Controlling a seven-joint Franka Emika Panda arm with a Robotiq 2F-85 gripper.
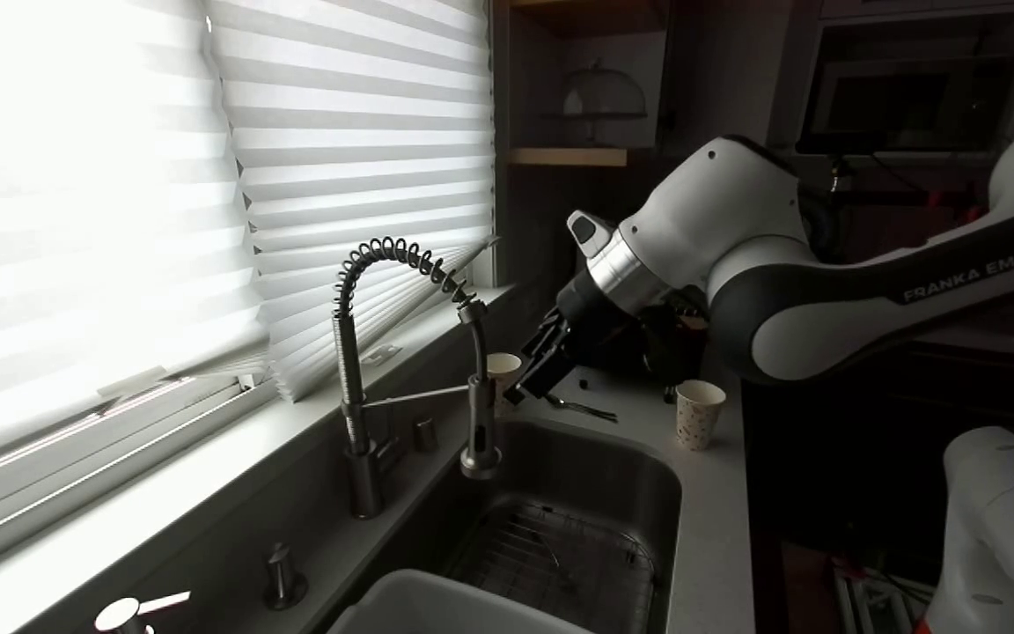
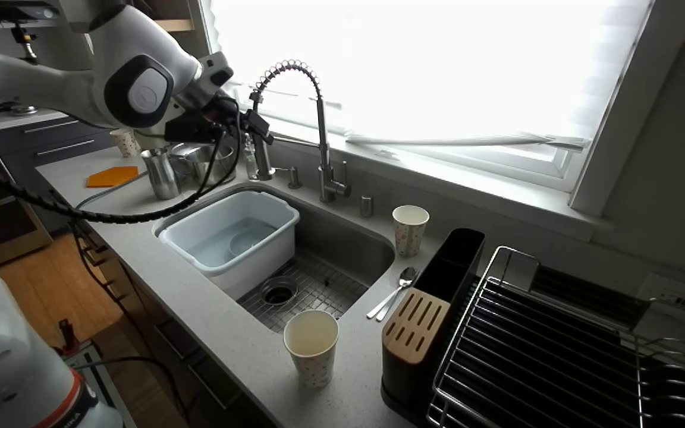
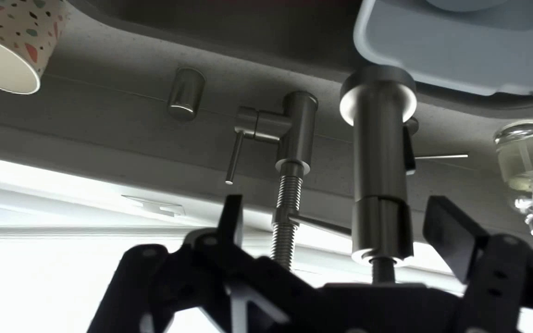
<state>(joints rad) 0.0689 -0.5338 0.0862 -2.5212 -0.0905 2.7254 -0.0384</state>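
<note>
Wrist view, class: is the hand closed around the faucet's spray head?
No, the jaws of the hand stand wide apart, with a visible gap on each side of the spray head.

We see the white-and-black jointed arm (image 1: 806,343) extending above and well out from its white rounded base column (image 2: 15,356). We find the silver-collared wrist (image 1: 626,269) tilted downward and, farthest from the base column, the black two-fingered gripper (image 3: 338,212), its matching fingers (image 3: 447,236) spread wide apart.
</note>
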